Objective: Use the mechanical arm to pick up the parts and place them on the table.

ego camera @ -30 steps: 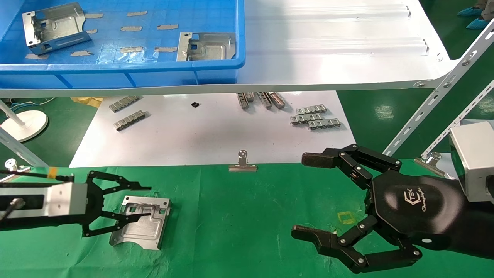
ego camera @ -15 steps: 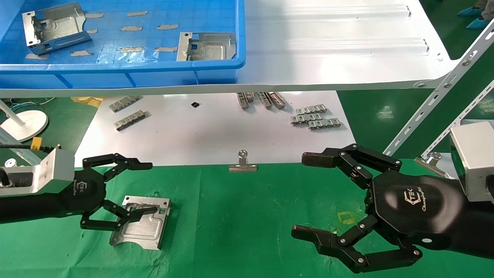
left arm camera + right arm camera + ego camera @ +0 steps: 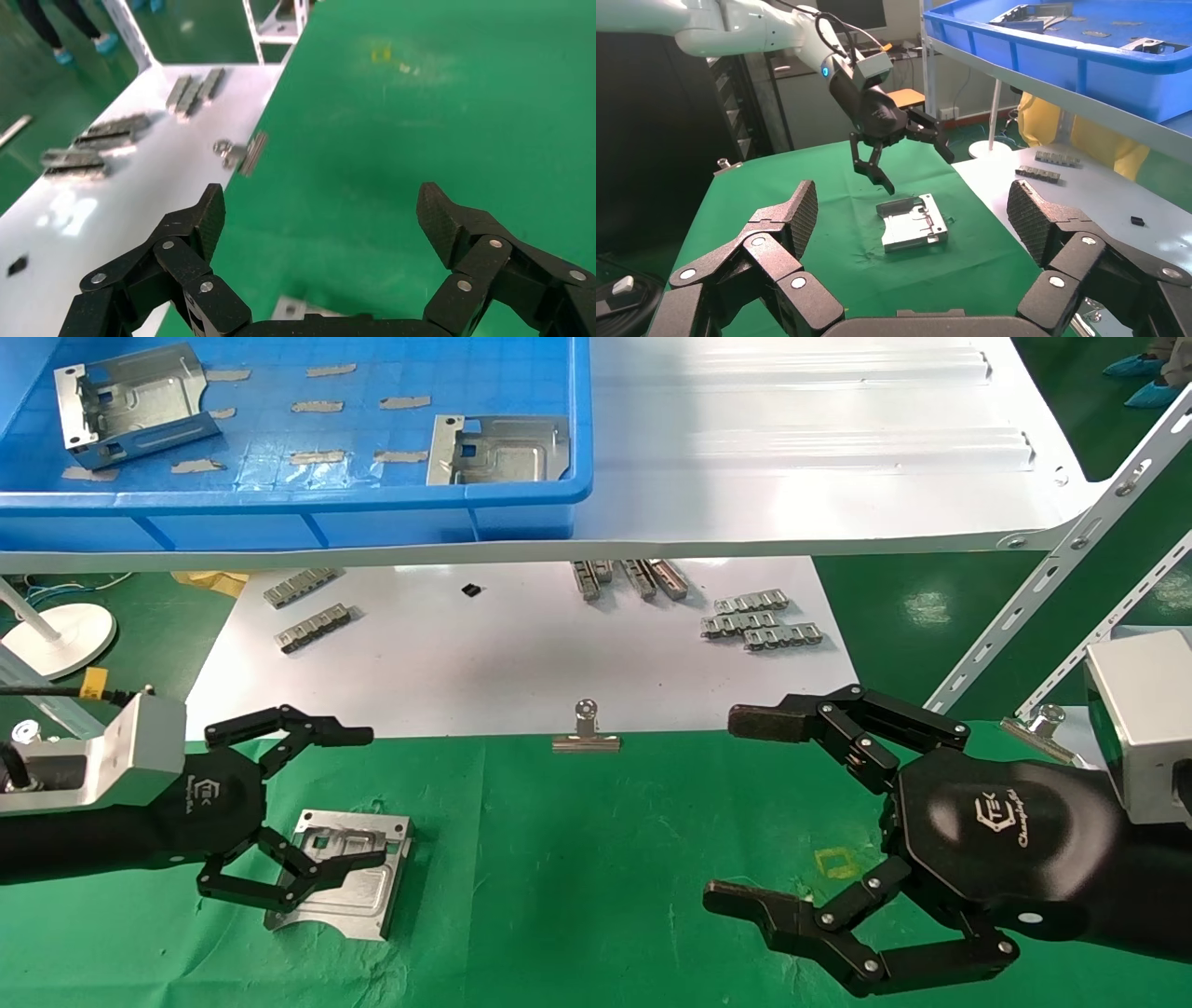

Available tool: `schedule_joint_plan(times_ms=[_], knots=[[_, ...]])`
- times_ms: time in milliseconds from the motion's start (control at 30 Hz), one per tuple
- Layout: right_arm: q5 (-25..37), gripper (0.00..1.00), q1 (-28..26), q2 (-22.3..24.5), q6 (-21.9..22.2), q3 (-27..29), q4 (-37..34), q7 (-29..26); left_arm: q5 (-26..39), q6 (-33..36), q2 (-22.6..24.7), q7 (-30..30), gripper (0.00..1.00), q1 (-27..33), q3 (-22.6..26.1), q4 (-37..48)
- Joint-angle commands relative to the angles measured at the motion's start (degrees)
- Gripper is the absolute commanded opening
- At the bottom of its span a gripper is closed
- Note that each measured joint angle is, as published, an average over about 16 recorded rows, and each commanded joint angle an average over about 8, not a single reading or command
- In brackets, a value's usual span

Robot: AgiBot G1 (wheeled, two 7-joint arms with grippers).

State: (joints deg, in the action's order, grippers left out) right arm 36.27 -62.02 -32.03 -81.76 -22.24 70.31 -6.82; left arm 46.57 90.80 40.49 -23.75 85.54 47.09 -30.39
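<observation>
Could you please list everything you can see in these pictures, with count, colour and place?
Stamped sheet-metal brackets: three, shiny silver; one lying on the green cloth, free of the claw above it; two in the bin.
Green cloth-covered table: one, nearest the robot.
Blue plastic bin: one, on the upper shelf.
Glossy white shelf: one, across the top.
Grey chain-like link strips: several groups, on the lower white surface.
Silver binder clips: two, one at the cloth's far edge, one far right.
Left claw: black, open, above the placed bracket.
Right claw: black, open, over the cloth at right.
</observation>
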Motion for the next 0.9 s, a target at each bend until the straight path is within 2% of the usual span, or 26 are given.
schedule_joint_plan(times_ms=[33, 900], knots=[[0.0, 1.0, 0.0, 0.0, 0.0, 0.0, 0.0, 0.0, -0.2, -0.2, -0.2, 1.3, 1.0, -0.9, -1.2, -1.6], [0.0, 1.0, 0.0, 0.0, 0.0, 0.0, 0.0, 0.0, -2.5, -2.7, -2.9, 18.3, 1.0, -12.7, -16.5, -22.9]])
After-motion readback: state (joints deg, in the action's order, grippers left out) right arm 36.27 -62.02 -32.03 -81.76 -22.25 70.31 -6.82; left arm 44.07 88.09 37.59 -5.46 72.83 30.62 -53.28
